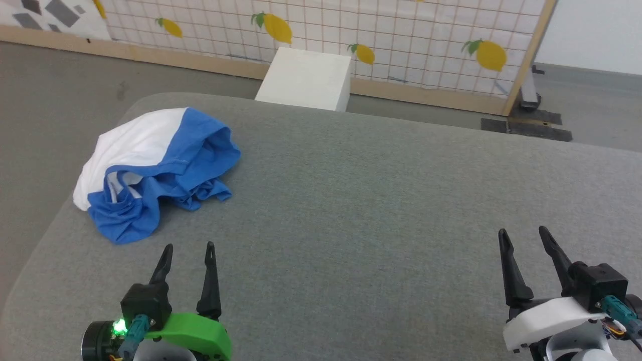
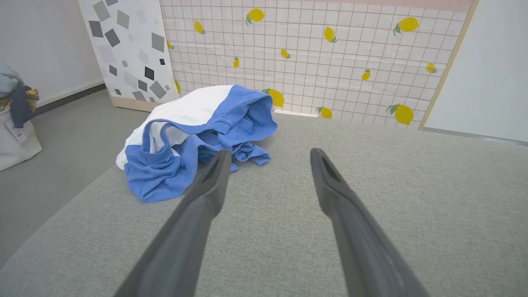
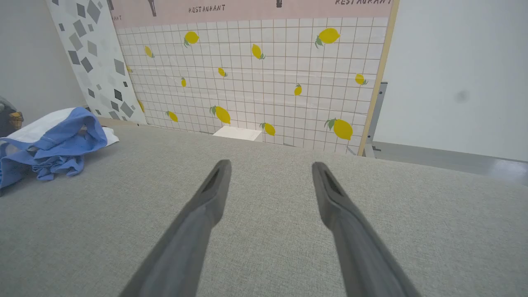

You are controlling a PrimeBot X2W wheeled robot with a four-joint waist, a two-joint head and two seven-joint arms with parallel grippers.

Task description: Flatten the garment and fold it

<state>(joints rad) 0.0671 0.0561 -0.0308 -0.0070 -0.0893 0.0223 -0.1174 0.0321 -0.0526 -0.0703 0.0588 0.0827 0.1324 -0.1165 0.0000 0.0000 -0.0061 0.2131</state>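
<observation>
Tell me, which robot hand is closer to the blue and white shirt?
The left gripper, on the green mount: it is open, just short of the crumpled garment. The right gripper, on the white mount, sits far across the grey surface.

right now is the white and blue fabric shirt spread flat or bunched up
Bunched up: the white and blue fabric shirt lies in a crumpled heap.

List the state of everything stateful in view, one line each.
garment: crumpled in a heap, unfolded, on the left of the grey surface, not gripped
left end effector: open, empty, near the garment, not touching
right end effector: open, empty, far from the garment
</observation>
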